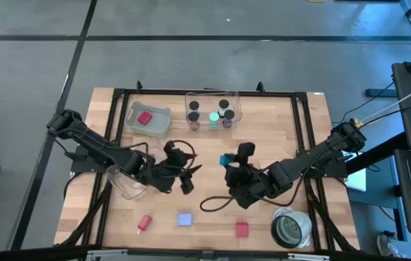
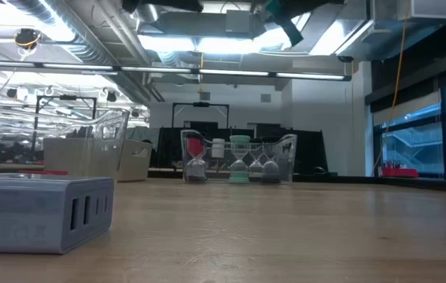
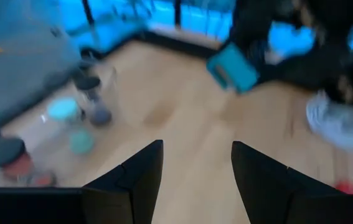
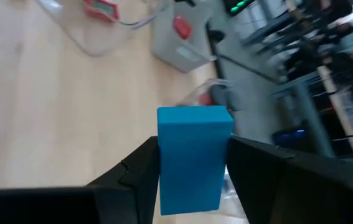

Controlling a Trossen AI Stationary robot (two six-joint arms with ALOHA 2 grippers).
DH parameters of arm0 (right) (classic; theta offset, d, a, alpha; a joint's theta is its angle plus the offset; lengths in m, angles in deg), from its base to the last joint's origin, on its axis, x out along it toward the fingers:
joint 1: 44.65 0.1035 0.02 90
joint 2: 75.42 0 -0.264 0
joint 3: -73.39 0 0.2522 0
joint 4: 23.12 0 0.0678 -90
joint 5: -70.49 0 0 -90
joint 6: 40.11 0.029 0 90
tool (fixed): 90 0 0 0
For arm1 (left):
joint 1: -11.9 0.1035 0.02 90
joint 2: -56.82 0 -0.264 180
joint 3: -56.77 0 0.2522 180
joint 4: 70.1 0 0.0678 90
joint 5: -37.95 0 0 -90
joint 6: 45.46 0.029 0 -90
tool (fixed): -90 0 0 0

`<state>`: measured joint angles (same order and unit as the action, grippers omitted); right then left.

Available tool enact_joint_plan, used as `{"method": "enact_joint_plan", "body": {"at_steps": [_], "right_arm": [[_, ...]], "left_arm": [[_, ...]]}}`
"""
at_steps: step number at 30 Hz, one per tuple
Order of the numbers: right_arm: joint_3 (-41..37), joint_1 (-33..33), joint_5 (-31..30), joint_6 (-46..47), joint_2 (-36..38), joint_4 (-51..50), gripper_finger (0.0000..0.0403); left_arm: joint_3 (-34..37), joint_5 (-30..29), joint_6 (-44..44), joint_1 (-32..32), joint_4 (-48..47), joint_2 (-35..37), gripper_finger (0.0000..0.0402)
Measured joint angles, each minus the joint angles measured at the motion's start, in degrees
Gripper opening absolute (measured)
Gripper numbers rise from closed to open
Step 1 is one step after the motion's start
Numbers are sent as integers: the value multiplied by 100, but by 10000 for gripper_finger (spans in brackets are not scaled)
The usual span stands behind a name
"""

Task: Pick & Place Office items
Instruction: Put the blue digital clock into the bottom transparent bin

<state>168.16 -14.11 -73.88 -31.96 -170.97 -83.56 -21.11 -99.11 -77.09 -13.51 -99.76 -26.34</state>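
Near edge of the wooden table point(image 1: 212, 174), high view: red block point(image 1: 144, 222), lavender-grey block point(image 1: 184, 219) and another red block point(image 1: 242, 230) lie loose, well apart from each other. Grey-white roll point(image 1: 291, 228) sits at the near right corner. None of these sorted yet, as far as I can judge.

Mid table: right gripper point(image 4: 192, 163) clenched on a teal-blue block point(image 4: 193, 157), pinched between both fingers and carried off the table. In the high view the same block point(image 1: 225, 159) shows at the tip of the right gripper point(image 1: 228, 164), near the table centre. Left gripper point(image 1: 188, 179) hovers just left of centre, fingers point(image 3: 137, 174) apart, nothing between them. A clear cup-like bin point(image 1: 127, 182) lies under the left arm; contents can't tell.

Far side: clear bin point(image 1: 235, 110) already holds several small hourglass-like pieces with dark caps, plus a cyan-topped one point(image 1: 214, 117). Grey tray point(image 1: 163, 116) to its left holds one red block point(image 1: 145, 118).

Progress: roughly half done, my guess. Two far containers are partly filled, one block is in the air, three loose on the near edge. Next move likely needs the right arm to hand the block to the left gripper.
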Motion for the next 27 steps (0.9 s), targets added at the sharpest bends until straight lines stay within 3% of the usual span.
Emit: {"method": "enact_joint_plan", "body": {"at_steps": [3,6,9,16,23,27], "right_arm": [[0,-11,-325,-362,-2,51,159],[0,-11,-898,-836,-2,130,159],[0,-24,-1123,-1301,-2,183,160],[0,-144,-919,-1465,-2,300,160],[-2,-240,-900,-1657,-2,646,160],[-2,-332,-572,-1785,-2,809,160]], "left_arm": [[0,-541,275,89,527,-70,187],[0,-483,384,338,892,-152,187],[0,184,453,611,1292,-192,187],[0,1580,534,1187,2105,-192,187],[0,3111,-65,1816,2024,-192,187],[0,3767,-155,2012,2215,-192,187]]}}
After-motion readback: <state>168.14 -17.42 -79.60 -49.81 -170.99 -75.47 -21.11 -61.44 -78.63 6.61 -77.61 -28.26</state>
